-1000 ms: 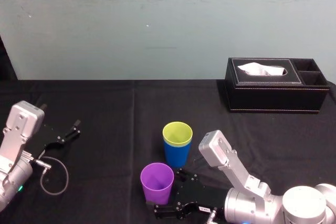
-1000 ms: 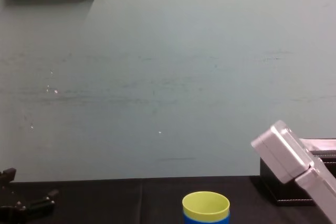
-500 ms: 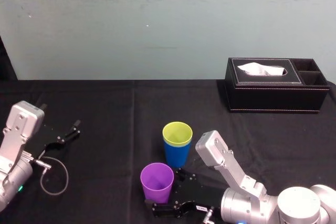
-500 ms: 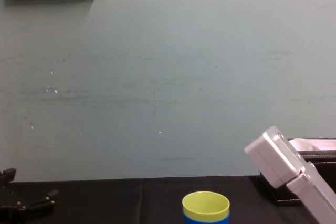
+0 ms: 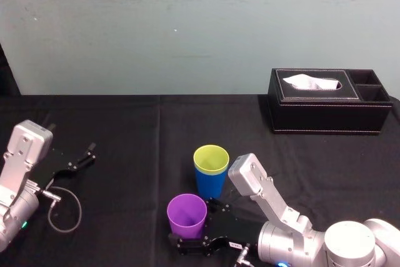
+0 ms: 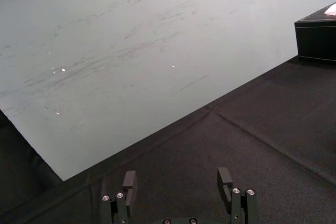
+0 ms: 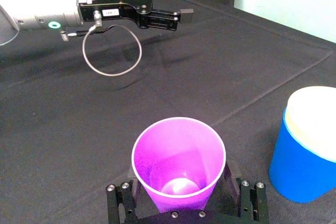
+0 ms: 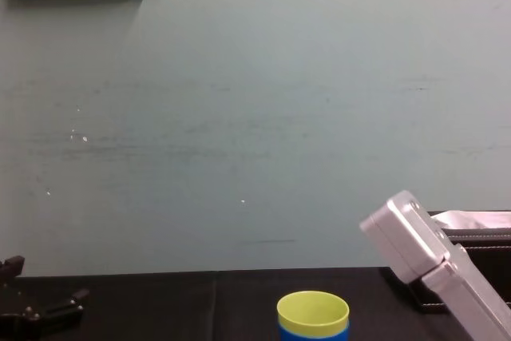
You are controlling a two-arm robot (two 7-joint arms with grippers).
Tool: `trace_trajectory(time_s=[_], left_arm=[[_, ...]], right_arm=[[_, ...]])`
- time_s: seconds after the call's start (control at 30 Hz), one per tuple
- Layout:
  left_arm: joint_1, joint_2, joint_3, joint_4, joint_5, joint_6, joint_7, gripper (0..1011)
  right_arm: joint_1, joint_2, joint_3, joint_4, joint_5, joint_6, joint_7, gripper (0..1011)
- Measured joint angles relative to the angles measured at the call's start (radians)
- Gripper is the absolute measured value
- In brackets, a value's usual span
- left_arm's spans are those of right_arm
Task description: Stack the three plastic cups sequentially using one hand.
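The yellow-green cup (image 5: 211, 158) sits nested inside the blue cup (image 5: 210, 185) near the table's middle; both also show in the right wrist view, yellow-green cup (image 7: 315, 114) and blue cup (image 7: 302, 169). The purple cup (image 5: 187, 216) stands upright just in front and to the left of them. My right gripper (image 5: 190, 231) is low at the purple cup's base, open, one finger on each side of it with small gaps. In the right wrist view the purple cup (image 7: 178, 158) stands between the fingers (image 7: 119, 199). My left gripper (image 5: 81, 157) rests open at the left.
A black tissue box (image 5: 328, 101) stands at the back right. A grey cable loop (image 5: 62, 211) lies by the left arm. A teal wall runs behind the black-clothed table (image 5: 125, 129). The left gripper (image 6: 177, 181) has nothing between its fingers.
My right gripper has slid left along the table, so its open fingers now straddle the purple cup's base. The cups and the left arm have not moved.
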Motion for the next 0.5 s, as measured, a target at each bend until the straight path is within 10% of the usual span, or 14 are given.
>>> trace_trajectory(time_s=[0.5], left_arm=[[0.000, 0.000, 0.000, 0.000, 0.000, 0.000, 0.000, 1000]], right_arm=[[0.003, -0.013, 0.002, 0.012, -0.010, 0.005, -0.005, 1003]])
